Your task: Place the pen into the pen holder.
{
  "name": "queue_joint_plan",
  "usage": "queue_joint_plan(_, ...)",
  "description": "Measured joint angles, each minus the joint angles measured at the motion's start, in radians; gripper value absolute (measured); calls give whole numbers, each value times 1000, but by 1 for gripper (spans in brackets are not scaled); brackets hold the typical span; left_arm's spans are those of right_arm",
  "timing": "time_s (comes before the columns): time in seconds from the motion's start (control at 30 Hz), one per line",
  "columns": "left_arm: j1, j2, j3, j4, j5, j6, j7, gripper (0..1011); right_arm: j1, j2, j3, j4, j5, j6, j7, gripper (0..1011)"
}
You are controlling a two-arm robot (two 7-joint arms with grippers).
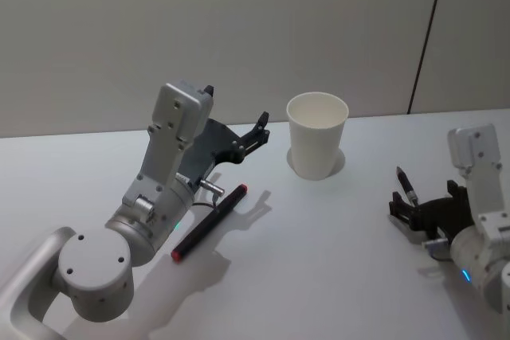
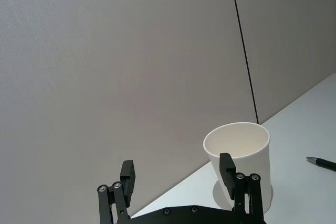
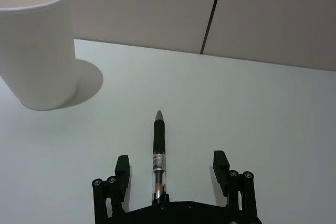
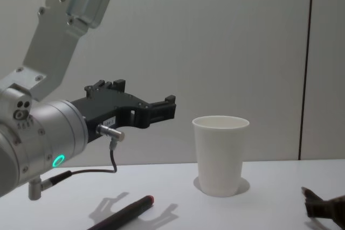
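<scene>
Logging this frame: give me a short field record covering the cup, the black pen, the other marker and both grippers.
pen holder: white paper cup, upright on the table, no pen in it
black pen: lying flat on the table, between the right gripper's fingers, not gripped
right gripper: open, low over the table, to the cup's right
left gripper: open, raised above the table, pointing toward the cup
red-tipped marker: lying on the table beneath the left arm
task state: pen not yet picked up

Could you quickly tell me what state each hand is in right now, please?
Left hand: open, holding nothing.
Right hand: open, straddling the black pen, not gripping it.
</scene>
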Motion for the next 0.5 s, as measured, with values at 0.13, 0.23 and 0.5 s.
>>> queue_joint_plan(0.13,0,0,0,0,0,0,0,1000,15,-10,-5,24,-22,-20,10,1002)
queue_joint_plan(0.23,0,0,0,0,0,0,0,1001,25,-17,-7,42,-36,-34,16,1002)
queue_joint_plan(0.5,0,0,0,0,0,0,0,1001,50,-38,-10,87,-49,-60,17,1002)
